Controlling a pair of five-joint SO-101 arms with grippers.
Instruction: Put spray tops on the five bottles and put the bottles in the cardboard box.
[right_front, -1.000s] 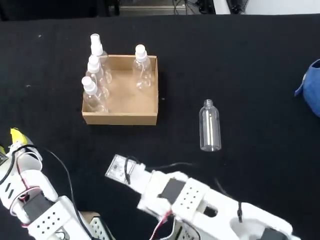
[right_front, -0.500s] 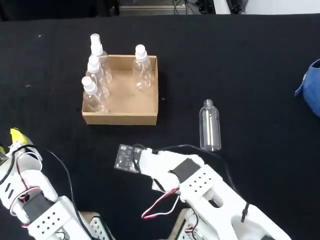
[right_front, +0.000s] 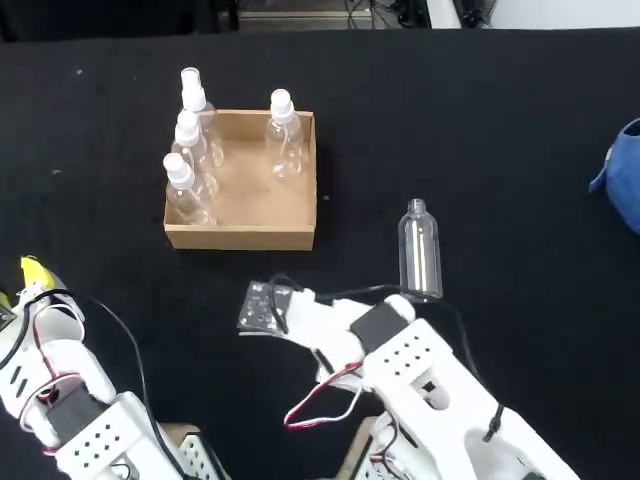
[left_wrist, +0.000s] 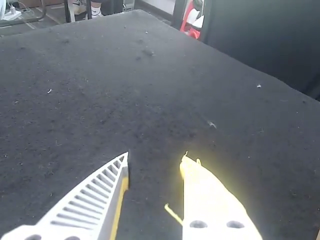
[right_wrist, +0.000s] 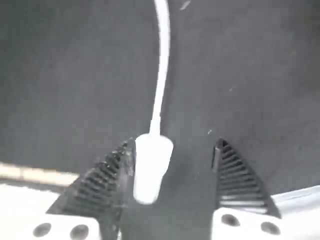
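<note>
A clear bottle (right_front: 419, 250) without a top lies on the black table, right of the cardboard box (right_front: 240, 238). Several bottles with white spray tops stand in the box. In the right wrist view my right gripper (right_wrist: 173, 145) is open, and a white spray top (right_wrist: 151, 167) sits between its fingers, close against one of them. The top's thin tube (right_wrist: 161, 60) points away over the cloth. The right arm (right_front: 400, 365) stretches across the near centre, just short of the lying bottle. My left gripper (left_wrist: 155, 159) is open over bare cloth at the near left corner (right_front: 32, 270).
A blue object (right_front: 622, 180) pokes in at the right edge. Loose red and white wires (right_front: 320, 405) hang under the right arm. The cloth between the box and the lying bottle is bare.
The right arm has swung right and slightly away from the near edge, so its wrist is now closer to the lying bottle. The left arm and the bottles have not moved.
</note>
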